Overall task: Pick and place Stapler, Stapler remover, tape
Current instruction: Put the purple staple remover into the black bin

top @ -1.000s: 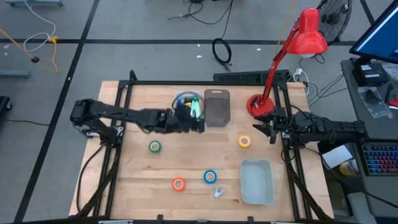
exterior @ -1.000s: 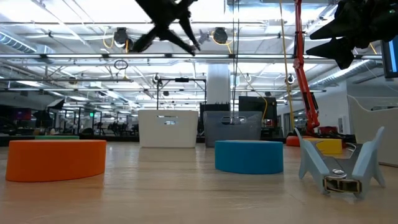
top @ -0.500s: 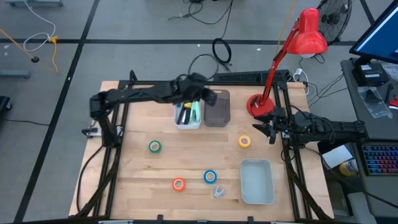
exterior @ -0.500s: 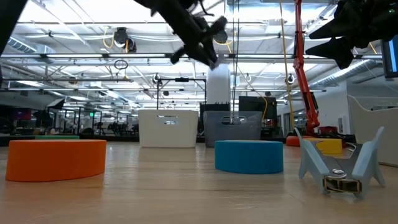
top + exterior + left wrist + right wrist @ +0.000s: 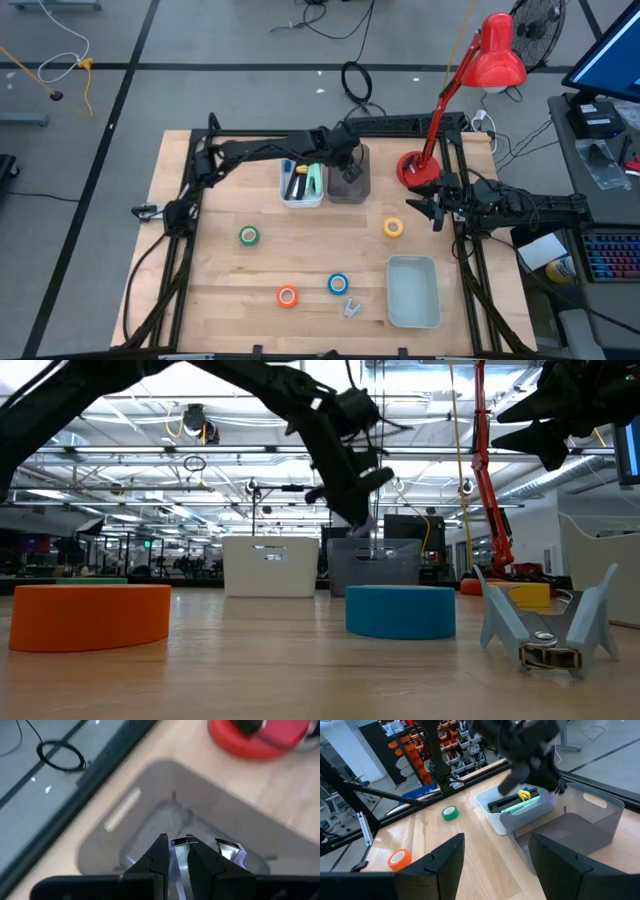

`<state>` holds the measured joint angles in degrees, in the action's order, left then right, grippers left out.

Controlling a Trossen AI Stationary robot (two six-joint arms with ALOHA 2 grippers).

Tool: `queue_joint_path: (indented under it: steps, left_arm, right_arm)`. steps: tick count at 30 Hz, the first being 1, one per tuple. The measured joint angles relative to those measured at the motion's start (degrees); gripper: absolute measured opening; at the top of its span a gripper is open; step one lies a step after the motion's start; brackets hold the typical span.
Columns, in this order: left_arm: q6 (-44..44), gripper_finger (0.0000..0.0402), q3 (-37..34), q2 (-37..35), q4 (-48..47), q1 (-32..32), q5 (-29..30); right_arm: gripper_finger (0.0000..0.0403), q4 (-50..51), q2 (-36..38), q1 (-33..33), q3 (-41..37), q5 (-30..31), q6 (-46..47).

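Pinched in the nearly closed left gripper (image 5: pixel 181 842) right above the grey bin (image 5: pixel 352 192): a small lilac-and-silver item (image 5: pixel 230 851), probably light, hard and slick, so best squeezed across its flat sides. On the table in front of the grey bin, well apart from it: green tape (image 5: pixel 248 236), yellow tape (image 5: pixel 393 227), blue tape (image 5: pixel 338 284) and orange tape (image 5: pixel 287 295), likely light, stiff rings best grasped across the rim. Off to the grey bin's right, waiting with fingers spread: the right gripper (image 5: pixel 497 842).
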<state>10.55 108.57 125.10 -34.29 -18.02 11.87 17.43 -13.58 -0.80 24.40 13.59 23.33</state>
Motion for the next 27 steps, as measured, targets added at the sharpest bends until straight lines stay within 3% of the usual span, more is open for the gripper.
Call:
queue_joint_path:
  steps: [23, 27]
  left_arm:
    - [-2.5, 0.0043, -0.1, 6.8, 0.4, 3.3, 2.3]
    - [-2.5, 0.0075, -0.1, 6.8, 0.8, 3.3, 3.4]
  right_arm:
    - [0.0212, -0.4, 0.0, 0.0, 0.0, 0.1, 0.0]
    - [0.0212, -0.5, 0.0, 0.0, 0.0, 0.1, 0.0]
